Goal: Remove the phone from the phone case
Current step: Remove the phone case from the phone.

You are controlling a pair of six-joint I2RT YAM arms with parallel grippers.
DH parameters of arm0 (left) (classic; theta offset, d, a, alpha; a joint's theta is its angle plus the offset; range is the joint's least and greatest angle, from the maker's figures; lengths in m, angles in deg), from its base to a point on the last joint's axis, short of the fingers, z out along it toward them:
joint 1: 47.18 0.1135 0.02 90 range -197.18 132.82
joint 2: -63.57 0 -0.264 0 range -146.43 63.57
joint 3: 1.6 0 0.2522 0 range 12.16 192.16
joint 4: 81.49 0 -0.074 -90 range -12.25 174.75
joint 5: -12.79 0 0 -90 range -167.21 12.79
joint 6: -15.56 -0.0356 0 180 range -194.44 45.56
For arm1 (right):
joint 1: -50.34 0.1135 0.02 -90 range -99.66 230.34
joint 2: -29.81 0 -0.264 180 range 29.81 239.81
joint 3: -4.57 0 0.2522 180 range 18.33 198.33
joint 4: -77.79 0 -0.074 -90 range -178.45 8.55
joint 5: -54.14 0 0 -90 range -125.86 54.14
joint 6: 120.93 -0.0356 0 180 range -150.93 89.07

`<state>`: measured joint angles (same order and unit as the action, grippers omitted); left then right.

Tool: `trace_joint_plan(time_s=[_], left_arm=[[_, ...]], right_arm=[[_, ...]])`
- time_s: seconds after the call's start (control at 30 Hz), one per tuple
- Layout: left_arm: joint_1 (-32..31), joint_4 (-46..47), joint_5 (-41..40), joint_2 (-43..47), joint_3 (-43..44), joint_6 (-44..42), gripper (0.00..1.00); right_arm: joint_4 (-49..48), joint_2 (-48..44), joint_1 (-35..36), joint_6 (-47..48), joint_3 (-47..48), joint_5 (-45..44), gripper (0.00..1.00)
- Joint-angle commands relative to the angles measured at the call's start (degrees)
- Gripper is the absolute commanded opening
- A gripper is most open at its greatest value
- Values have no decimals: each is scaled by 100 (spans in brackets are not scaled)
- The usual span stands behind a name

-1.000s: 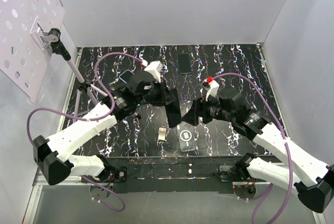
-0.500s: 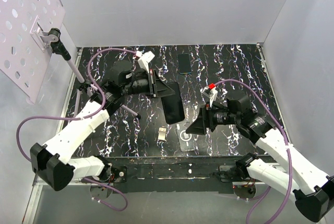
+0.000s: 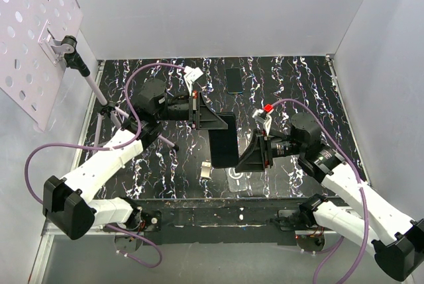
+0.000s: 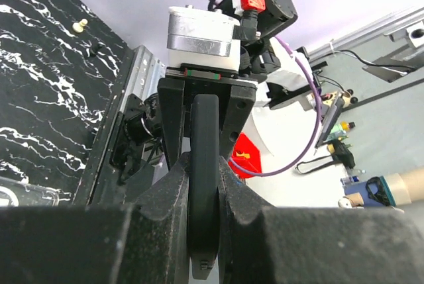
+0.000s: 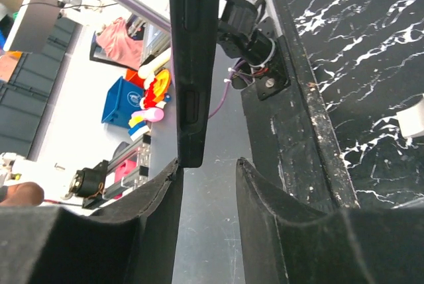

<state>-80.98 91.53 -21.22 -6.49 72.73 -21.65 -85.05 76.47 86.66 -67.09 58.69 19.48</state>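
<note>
1. Top external view: the left hand was clamped tight on the upper end of the phone. The phone was a dark slab held above the worktop, between the two arms and near the front edge.
2. The right hand sat at the slab's lower right corner. From above, its dark fingers merged with the dark slab, so contact could not be read there.
3. Right wrist view: the phone was seen edge-on, its lower end between the two fingers. It lay close against one finger, with a clear gap to the other. The hand was partly open, with nothing gripped.
4. Left wrist view: fingers pressed on both faces of the slab. The blurred hand body filled the bottom of the frame and the slab's near end showed between the fingers.
5. A recessed slot showed on the slab's edge in the right wrist view, but no seam could be made out. Whether the slab was bare or still cased could not be told.
6. A clear ring-marked piece lay flat on the worktop, partly hidden by the phone and the right hand. Only an arc of the ring showed.
7. A second phone lay flat at the back of the worktop, well apart.
8. A small white object lay near the ring-marked piece, too small to identify.
</note>
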Motion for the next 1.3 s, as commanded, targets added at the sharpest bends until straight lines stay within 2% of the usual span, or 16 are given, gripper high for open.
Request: trace_joint_plan(time_s=[0.0, 0.3, 0.6, 0.7, 0.97, 1.03, 1.1, 1.13, 1.17, 1.27], left_arm=[[23, 771, 422, 28, -46, 416, 0], [23, 1000, 518, -34, -55, 592, 0], [14, 631, 369, 19, 59, 380, 0], [23, 578, 351, 36, 59, 372, 0], [5, 780, 466, 124, 51, 618, 0], [14, 772, 509, 159, 59, 627, 0], [5, 841, 588, 177, 60, 679, 0], [5, 955, 650, 168, 33, 766, 0], [5, 1174, 720, 151, 7, 933, 0], [5, 2051, 1010, 28, -107, 1722, 0]], right_arm=[[-1172, 2, -28, -408, -150, 609, 42], [-1438, 142, 25, -453, -81, 707, 42], [-1579, 98, 121, -550, -28, 611, 47], [-1588, 195, 148, -550, 33, 602, 46], [-1623, 423, 244, -365, 200, 567, 27], [-1641, 520, 279, -278, 297, 619, 25], [-1632, 564, 315, -137, 393, 663, 17], [-1597, 608, 323, -6, 437, 715, 7], [-1536, 625, 341, 160, 490, 759, 1], [-775, 591, 499, 1484, 744, 690, 1]])
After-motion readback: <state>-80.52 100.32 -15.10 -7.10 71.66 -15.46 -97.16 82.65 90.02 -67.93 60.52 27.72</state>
